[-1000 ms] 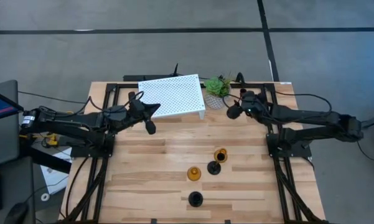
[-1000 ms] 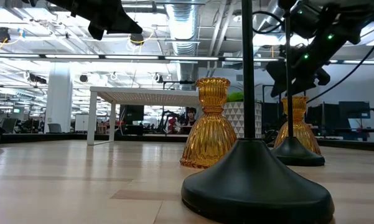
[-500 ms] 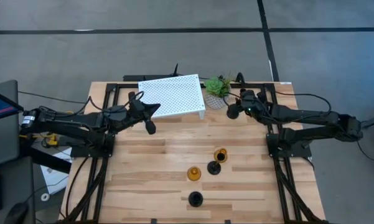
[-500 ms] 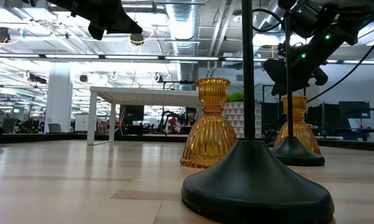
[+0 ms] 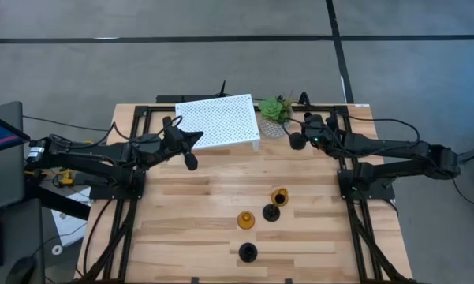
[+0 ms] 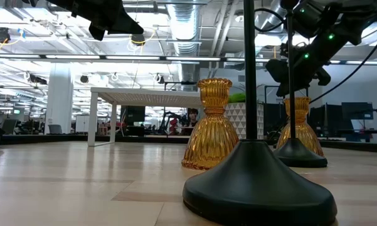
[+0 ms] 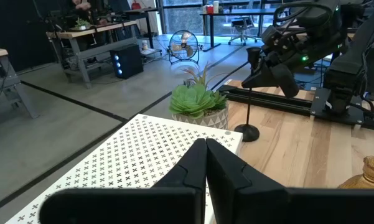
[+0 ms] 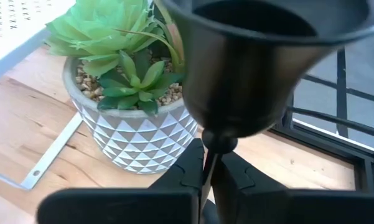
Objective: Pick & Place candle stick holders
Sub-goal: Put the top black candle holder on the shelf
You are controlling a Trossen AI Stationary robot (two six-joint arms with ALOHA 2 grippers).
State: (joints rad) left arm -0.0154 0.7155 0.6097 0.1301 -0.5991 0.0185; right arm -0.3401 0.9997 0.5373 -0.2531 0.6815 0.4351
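The left tool (image 7: 206,163) has its two dark fingers pressed together above the white perforated panel (image 7: 130,158). Just beyond the panel's far corner stands the green potted plant (image 7: 198,103). Right beside the plant, a black candle stick holder (image 7: 247,99) rests on the wooden tabletop (image 7: 299,146), with the right tool (image 7: 261,62) at its thin stem. An amber holder (image 7: 366,174) sits farther from the plant.

Two amber holders (image 5: 279,195) and black stemmed holders (image 5: 248,252) stand upright mid-table.
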